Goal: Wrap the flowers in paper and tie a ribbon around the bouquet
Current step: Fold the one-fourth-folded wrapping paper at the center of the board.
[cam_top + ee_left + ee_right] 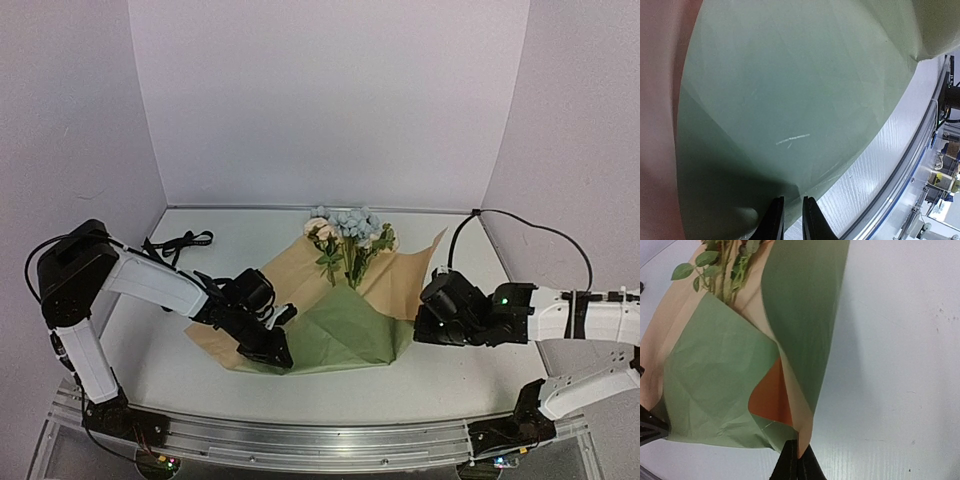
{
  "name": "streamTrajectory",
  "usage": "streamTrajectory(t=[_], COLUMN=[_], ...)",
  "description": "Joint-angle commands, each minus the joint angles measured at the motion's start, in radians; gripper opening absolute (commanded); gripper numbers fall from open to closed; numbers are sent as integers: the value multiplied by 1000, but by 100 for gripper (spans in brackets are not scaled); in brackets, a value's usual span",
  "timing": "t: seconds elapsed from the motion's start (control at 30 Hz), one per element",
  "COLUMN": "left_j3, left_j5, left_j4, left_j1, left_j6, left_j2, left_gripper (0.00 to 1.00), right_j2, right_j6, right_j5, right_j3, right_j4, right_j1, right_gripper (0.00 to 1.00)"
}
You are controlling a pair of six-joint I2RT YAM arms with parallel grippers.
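Note:
The flowers [348, 228] lie heads toward the back on the paper [345, 325], whose olive-green flap is folded over their stems and whose tan reverse shows at both sides. My left gripper [283, 358] is at the paper's near-left edge. In the left wrist view its fingers [793, 199] keep a narrow gap, and the edge of the paper [790, 90] runs into it. My right gripper [799, 445] is shut on the paper's near-right corner [805, 437], lifting a fold; green stems [725, 265] show beyond. The ribbon [180, 242] lies loose at the back left.
A metal rail [300, 440] runs along the table's near edge, on the near side of the left gripper [905, 165]. White walls close off the back and sides. A black cable [520, 225] arcs over the right arm.

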Motion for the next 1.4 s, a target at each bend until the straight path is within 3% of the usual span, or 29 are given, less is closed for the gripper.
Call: streamTrajectory(t=[0.0, 0.37, 0.9, 1.03, 1.17, 1.37], left_j3=[31, 5, 59, 86, 142, 328], left_j5=[-51, -56, -1, 53, 105, 116], left_j4=[51, 78, 57, 59, 96, 77], left_j1=[0, 3, 53, 119, 199, 257], left_j6=[-29, -44, -43, -66, -110, -81], left_j2=[25, 24, -19, -75, -87, 43], left_gripper=[14, 13, 14, 20, 33, 50], right_j2=[83, 422, 619, 634, 640, 645], right_j6=[-94, -107, -90, -105, -116, -123], right_j5=[-77, -380, -465, -464, -463, -462], right_j3=[109, 272, 299, 298, 298, 288], right_j4=[71, 284, 426, 430, 432, 438], right_j1=[41, 53, 52, 52, 52, 53], right_gripper=[0, 0, 0, 0, 0, 0])
